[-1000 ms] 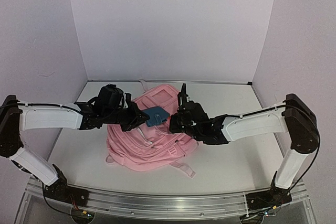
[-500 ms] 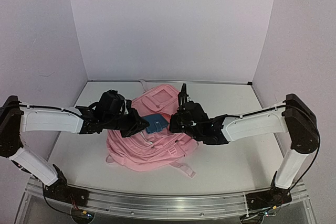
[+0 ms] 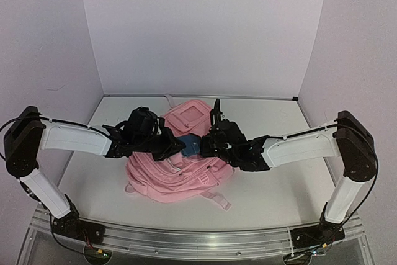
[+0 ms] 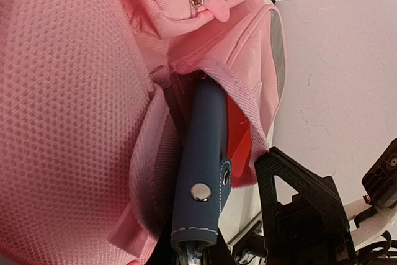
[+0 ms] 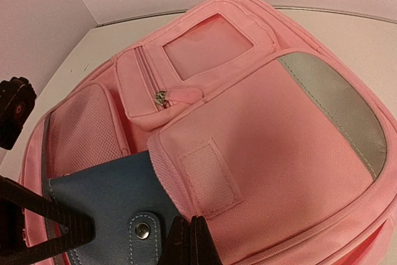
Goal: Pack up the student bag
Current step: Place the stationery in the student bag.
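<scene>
Item: the student bag (image 3: 173, 175), pink and soft, lying flat on the white table (image 3: 273, 197) midway between the two arms, pockets upward. We record one front pocket (image 4: 248, 100) gaping, with red lining (image 4: 239, 138) showing inside. Entering it: a blue case (image 4: 203, 153) with a snap button, its far end inside the pocket mouth and its near end clamped in the left gripper (image 3: 175, 148). The right gripper (image 5: 189, 238) is clenched tight, tips at the pocket's lip. We judge it is holding the mouth apart, though we cannot tell whether fabric is actually pinched. Hazards, in our judgement: the case may catch on the webbing edge and buckle the soft pocket instead of sliding in. The lip may slip free and fall shut across the case. The two wrists sit close together and could knock each other. Not visible: the pocket's depth, how far the case has gone in, the left fingertips themselves and the bag's main compartment.
</scene>
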